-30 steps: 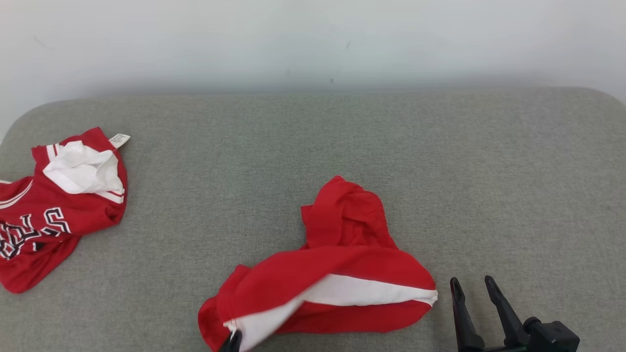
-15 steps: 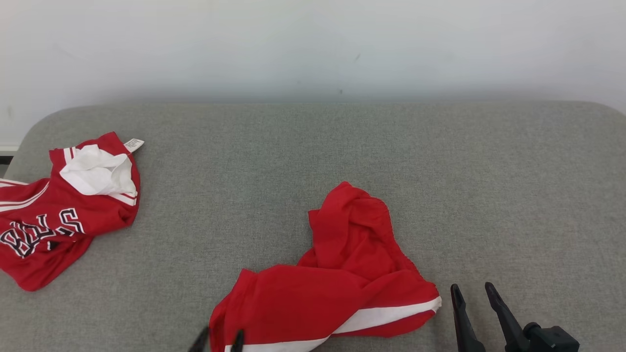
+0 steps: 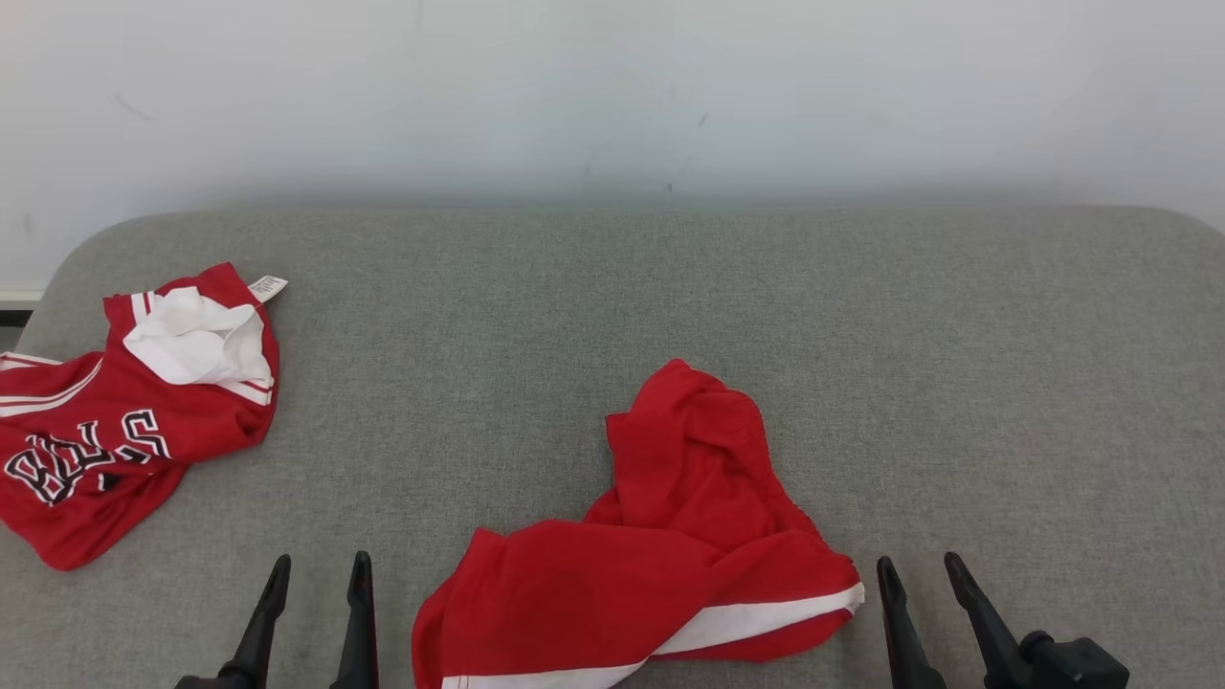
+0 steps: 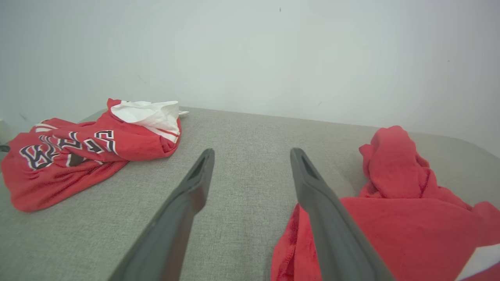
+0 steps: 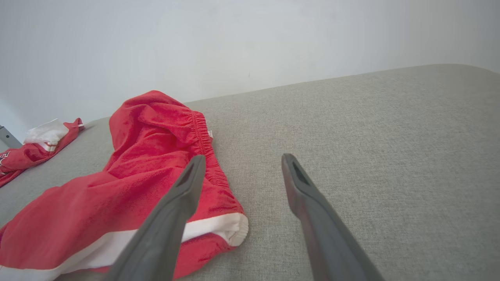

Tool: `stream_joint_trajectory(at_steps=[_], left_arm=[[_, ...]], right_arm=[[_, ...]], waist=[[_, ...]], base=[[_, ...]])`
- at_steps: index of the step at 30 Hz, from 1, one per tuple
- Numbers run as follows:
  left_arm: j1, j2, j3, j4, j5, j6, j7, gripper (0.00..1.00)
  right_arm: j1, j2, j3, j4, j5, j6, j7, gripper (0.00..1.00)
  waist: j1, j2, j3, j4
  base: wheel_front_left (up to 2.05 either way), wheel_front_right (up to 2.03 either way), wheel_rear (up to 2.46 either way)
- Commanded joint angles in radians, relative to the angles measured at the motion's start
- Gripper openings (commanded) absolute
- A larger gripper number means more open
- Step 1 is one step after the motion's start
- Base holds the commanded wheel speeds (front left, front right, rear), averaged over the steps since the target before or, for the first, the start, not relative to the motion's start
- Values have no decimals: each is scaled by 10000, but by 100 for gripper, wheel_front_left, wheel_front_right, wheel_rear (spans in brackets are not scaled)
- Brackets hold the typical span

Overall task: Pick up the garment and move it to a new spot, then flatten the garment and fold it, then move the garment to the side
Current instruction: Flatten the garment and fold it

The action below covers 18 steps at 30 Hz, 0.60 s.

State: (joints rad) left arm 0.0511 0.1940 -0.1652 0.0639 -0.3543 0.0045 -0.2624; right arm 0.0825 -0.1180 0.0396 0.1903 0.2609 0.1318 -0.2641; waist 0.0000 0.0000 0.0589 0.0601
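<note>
On the grey upholstered bench [image 3: 612, 287], front edge, about midway along: one pair of red shorts [image 3: 660, 565], the task garment.

- Condition: crumpled, unfolded. One part is heaped up toward the bench's back, and a broader part is spread along its front edge.
- Markings: a white stripe [image 3: 756, 617] runs across the front-edge part. A gathered elastic waistband [image 5: 201, 136] shows on the side toward the bench's right end.
- Handling, judged: light, soft and limp, with a slightly napped cloth. It will probably sag and bunch wherever it is unsupported. It is not fragile, and likely to drag rather than slide on the woven cover.
- Suggested hold: the waistband, whose thicker gathered edge gives the fingers something to pinch. Taking it at two separated points, one per arm, should let the cloth hang open for flattening. The striped hem is a second choice.

Left gripper [image 3: 322, 560]: over the bench's front edge, left of midway. Its jaws are spread and hold nothing, with bare cushion between the fingers.

Right gripper [image 3: 917, 561]: over the bench's front edge, right of midway. Its jaws are likewise spread and empty.

Red lettered jersey [image 3: 124, 431]: a second item, with a white lining, rumpled at the bench's left end.
</note>
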Motion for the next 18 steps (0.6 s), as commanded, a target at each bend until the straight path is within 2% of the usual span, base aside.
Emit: stream_joint_trajectory(at_steps=[1, 5, 9, 12, 18], left_arm=[[99, -71, 118, 83, 166, -51, -33, 100], [209, -455, 506, 225, 592, -233, -34, 100], [36, -674, 811, 544, 923, -608, -35, 100], [-91, -826, 936, 735, 1094, -801, -33, 100], [-276, -1117, 935, 1036, 1373, -1083, -34, 100]], right_arm=[[-130, -63, 95, -56, -21, -22, -4, 100], [-622, -374, 485, -71, -37, -22, -4, 100], [-1470, -807, 956, 313, 54, -22, -4, 100], [-2320, -1137, 1501, 1030, 233, -22, -4, 100], [-4476, -1637, 2714, 2784, 577, -22, 727, 100]], waist=[[0, 0, 8, -8], [0, 0, -17, 25], [0, 0, -37, 223], [0, 0, -55, 391], [0, 0, 30, 834]], base=[[0, 0, 0], [0, 0, 0], [0, 0, 0], [0, 0, 0], [0, 0, 0]])
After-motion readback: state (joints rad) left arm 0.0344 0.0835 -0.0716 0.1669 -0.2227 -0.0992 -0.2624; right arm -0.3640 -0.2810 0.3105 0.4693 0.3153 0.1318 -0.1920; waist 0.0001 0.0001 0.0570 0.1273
